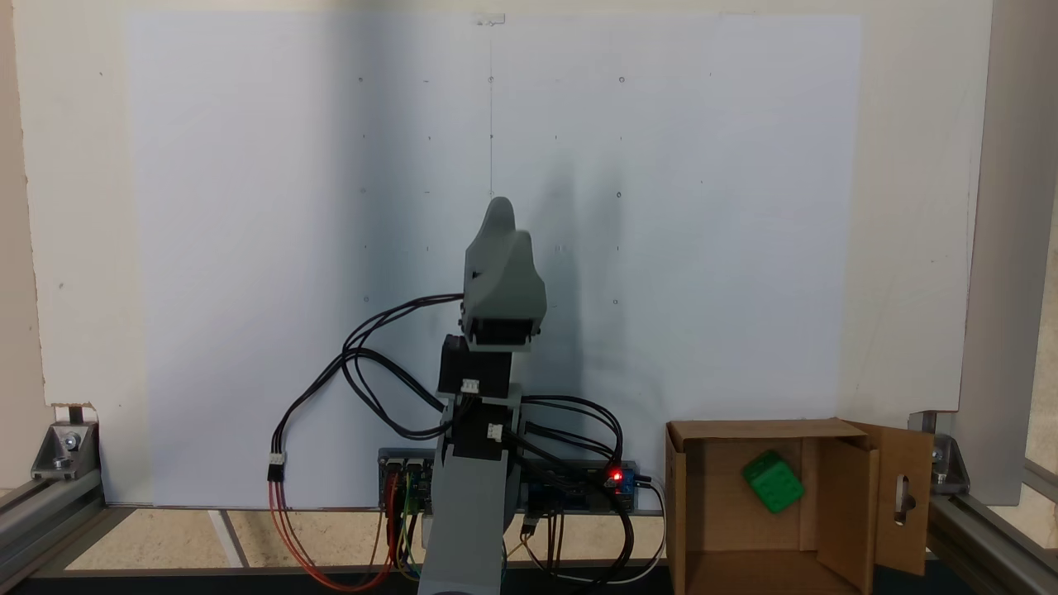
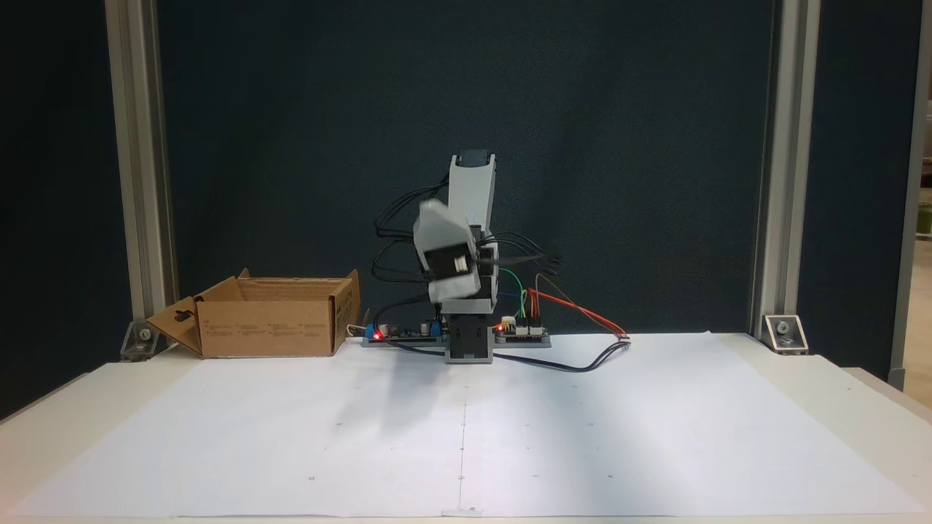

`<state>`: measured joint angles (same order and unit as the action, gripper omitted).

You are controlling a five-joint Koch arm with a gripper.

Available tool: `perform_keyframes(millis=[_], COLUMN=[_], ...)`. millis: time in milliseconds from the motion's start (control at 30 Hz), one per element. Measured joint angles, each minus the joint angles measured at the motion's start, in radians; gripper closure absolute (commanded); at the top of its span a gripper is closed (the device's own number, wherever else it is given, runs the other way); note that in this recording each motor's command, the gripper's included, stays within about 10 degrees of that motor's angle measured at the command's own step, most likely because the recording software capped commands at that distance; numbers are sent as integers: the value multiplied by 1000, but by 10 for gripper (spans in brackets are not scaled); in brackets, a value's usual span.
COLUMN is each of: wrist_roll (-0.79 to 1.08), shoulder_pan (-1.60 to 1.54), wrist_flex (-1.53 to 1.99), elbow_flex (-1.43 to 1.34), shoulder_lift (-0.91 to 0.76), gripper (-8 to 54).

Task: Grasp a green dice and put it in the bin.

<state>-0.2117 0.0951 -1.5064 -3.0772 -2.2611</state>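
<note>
Inside the bin (image 1: 711, 496), tilted on a corner against its floor, lies the dice (image 1: 773, 481), so the drop looks done. Folded up over its base near the desk's back edge, the arm carries its fingers (image 1: 498, 216) well apart from the bin (blurred in both fixed views, so I cannot tell whether they are parted or closed); nothing green shows on them. Count: one dice, one bin (image 2: 271, 318), one arm.
</note>
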Motion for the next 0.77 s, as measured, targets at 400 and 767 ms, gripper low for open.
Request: perform_keyframes(millis=[400,767], wrist_roll=[0,0], shoulder_pan=[-5,-5], wrist_flex=[-192,-192], elbow_flex=[0,0], shoulder_lift=[0,0], gripper=[11,11])
